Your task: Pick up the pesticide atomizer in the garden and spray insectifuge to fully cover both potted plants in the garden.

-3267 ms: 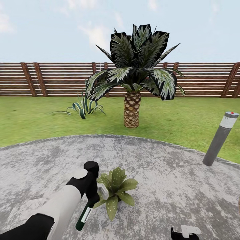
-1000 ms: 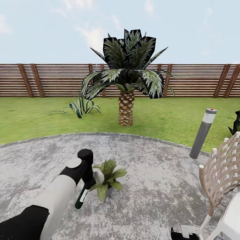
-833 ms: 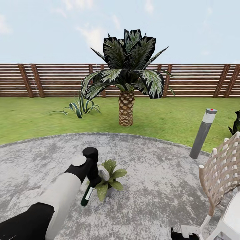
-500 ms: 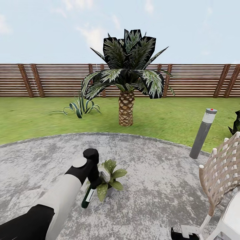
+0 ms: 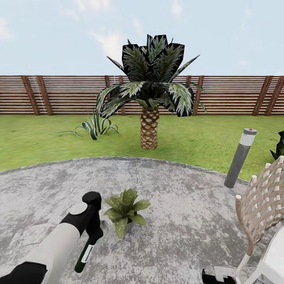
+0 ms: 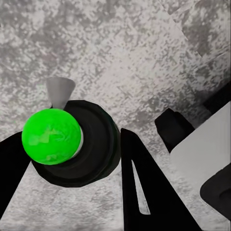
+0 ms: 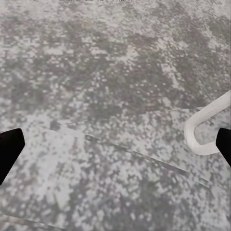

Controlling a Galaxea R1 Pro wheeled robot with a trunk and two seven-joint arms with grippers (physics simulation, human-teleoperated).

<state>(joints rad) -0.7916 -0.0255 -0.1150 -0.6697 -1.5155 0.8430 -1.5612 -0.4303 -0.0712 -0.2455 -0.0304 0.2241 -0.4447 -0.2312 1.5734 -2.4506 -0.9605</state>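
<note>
A potted plant, a low rosette of speckled green leaves in a small grey pot, stands on the grey patio. Just left of it my left gripper is shut on the pesticide atomizer, a dark green bottle with a white label hanging tilted below the hand. Its pale nozzle end sits close beside the plant's leaves. In the left wrist view the atomizer shows a bright green cap and a grey cone nozzle, clamped between the black fingers. My right gripper is open over bare paving, low at the head view's edge.
A woven chair with white legs stands close on the right. A grey bollard lamp marks the patio edge. On the lawn beyond are a palm and a spiky striped plant, before a slatted fence.
Over the last half second my left arm has drawn back and down to the left with the atomizer, uncovering the plant's leaves. The plant and the camera have stayed still.
</note>
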